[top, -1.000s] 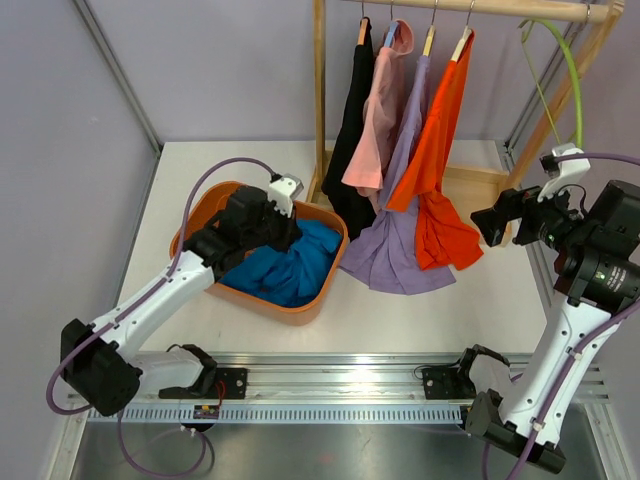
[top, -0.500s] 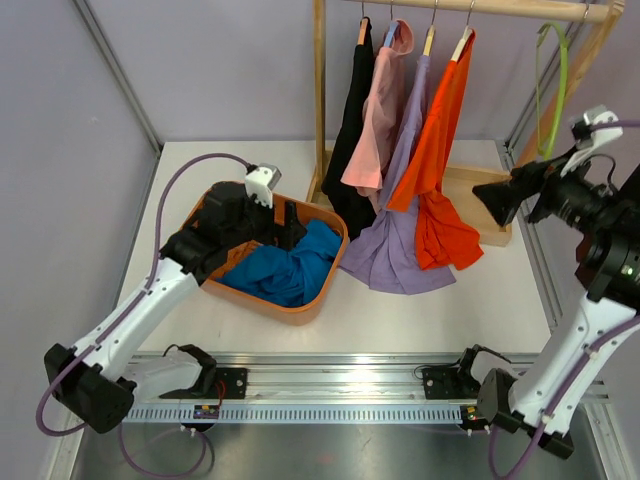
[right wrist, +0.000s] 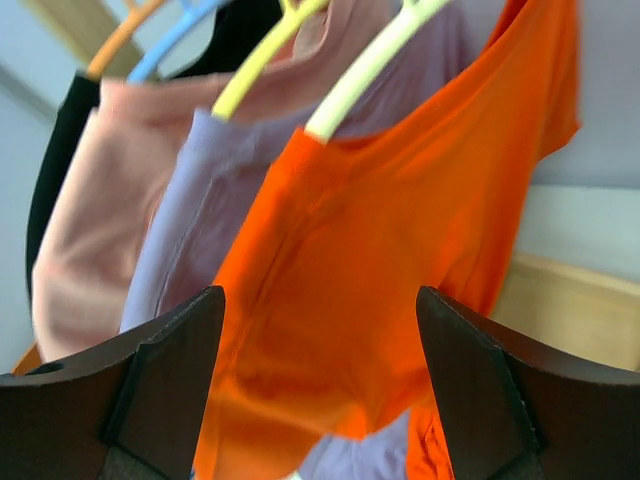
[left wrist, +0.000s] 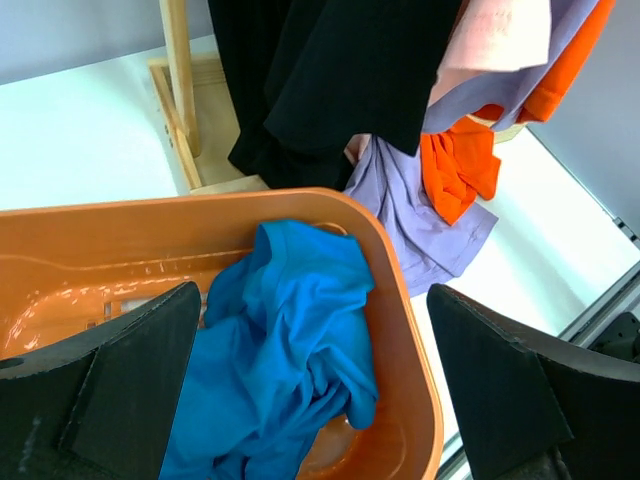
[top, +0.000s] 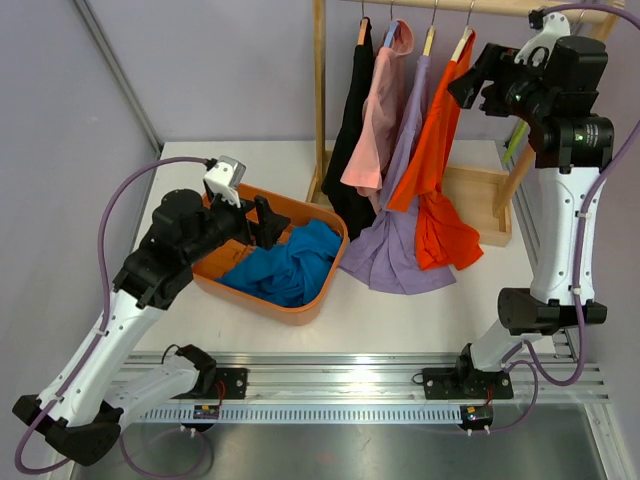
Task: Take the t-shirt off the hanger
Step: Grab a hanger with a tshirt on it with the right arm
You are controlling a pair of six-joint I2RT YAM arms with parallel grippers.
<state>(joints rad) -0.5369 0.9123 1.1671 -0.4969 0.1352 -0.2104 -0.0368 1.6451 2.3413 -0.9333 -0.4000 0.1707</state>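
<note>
One orange t-shirt (top: 436, 150) hanging, right gripper (top: 466, 80) just beside

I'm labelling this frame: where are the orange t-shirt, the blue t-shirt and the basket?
orange t-shirt (top: 437, 130), top external view, middle of its hanging body.
blue t-shirt (left wrist: 290, 330), left wrist view, middle of the crumpled fabric.
basket (top: 300, 313), top external view, near rim.

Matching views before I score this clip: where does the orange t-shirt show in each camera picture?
Top external: orange t-shirt hangs rightmost on the rail, upper middle.
Left wrist: orange t-shirt at upper right, beyond the basket rim.
Right wrist: orange t-shirt fills the centre, on a pale hanger.
Shared landmark: the lilac shirt beside it, in all three.
</note>
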